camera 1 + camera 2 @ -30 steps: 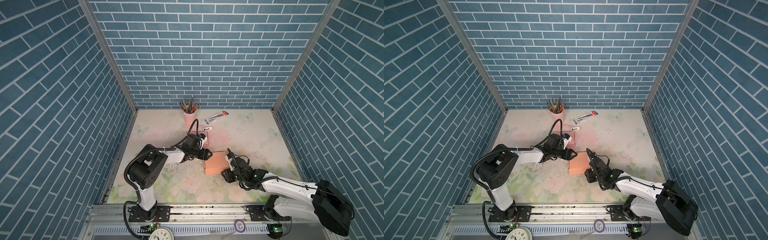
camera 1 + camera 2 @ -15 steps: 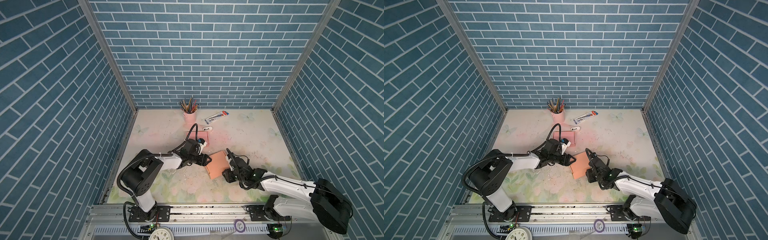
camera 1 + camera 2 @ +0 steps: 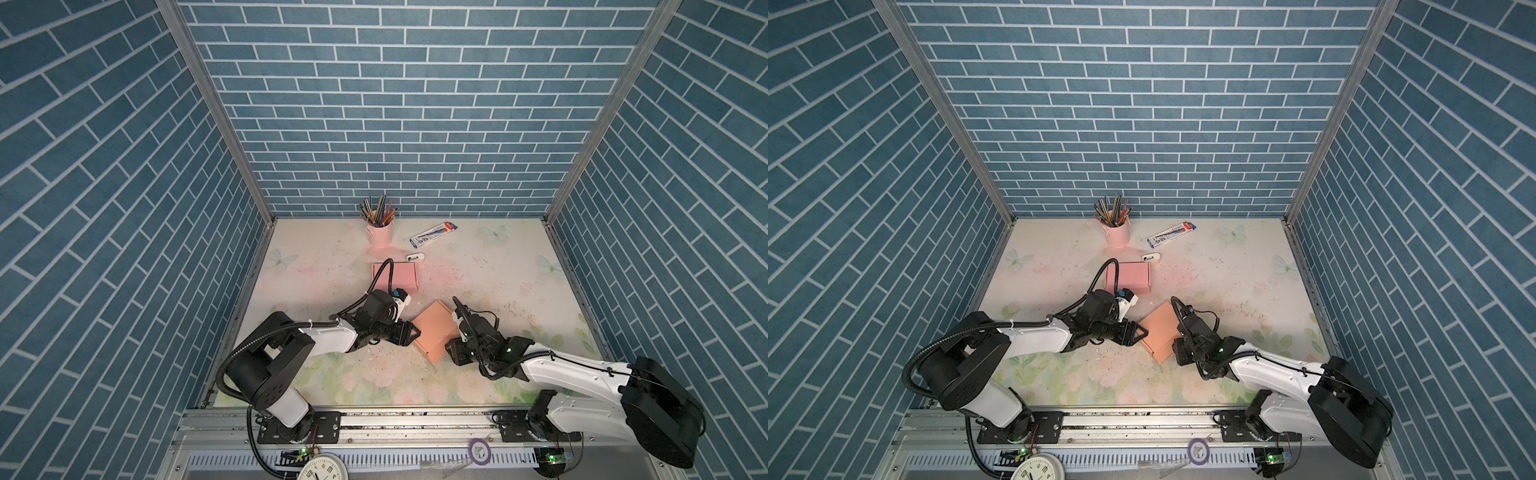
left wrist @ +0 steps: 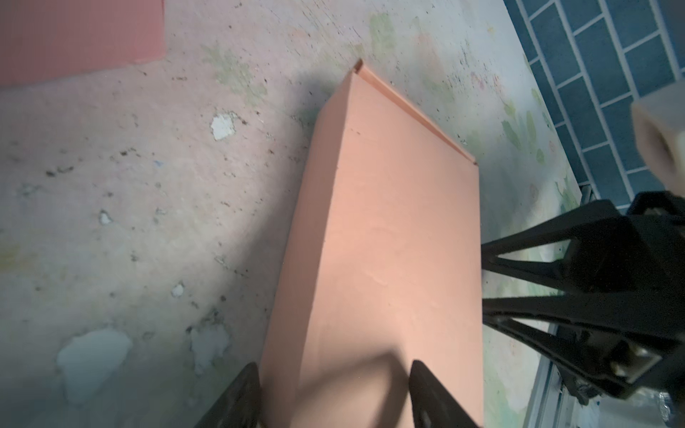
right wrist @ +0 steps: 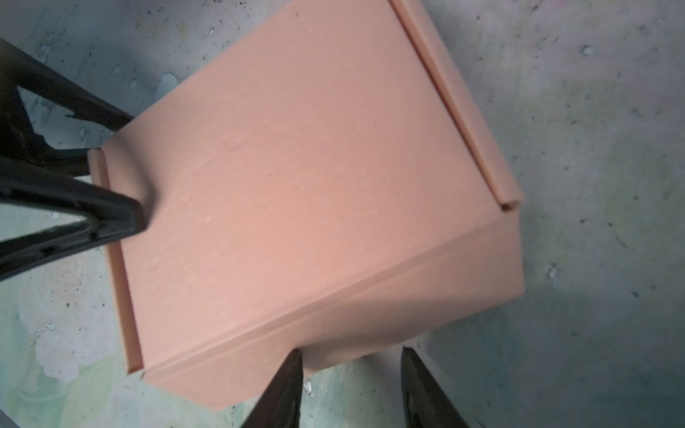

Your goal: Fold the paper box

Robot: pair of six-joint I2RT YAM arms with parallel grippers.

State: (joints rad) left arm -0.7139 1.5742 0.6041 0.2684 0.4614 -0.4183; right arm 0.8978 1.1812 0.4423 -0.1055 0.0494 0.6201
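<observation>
The salmon paper box [image 3: 436,332] [image 3: 1160,332] lies closed on the table, turned diagonally between my two arms. My left gripper [image 3: 415,332] [image 3: 1144,332] is open at the box's left corner. In the left wrist view it [image 4: 333,389] straddles the edge of the box [image 4: 389,222], with one finger beside the side wall and the other over the lid. My right gripper [image 3: 451,351] [image 3: 1177,353] is open at the box's front right side. In the right wrist view its tips [image 5: 354,389] just reach the near corner of the box [image 5: 296,166], and the box's near edge shows between them, with table below it.
A flat pink box [image 3: 395,274] lies just behind the left arm. Farther back stand a pink cup of pencils [image 3: 380,235], a pencil carton [image 3: 432,234] and a small white object [image 3: 415,257]. Blue brick walls close in three sides.
The paper box has turned counter-clockwise from square to diagonal. My left gripper has moved toward the front edge with the box's left corner. The right gripper has barely moved.
</observation>
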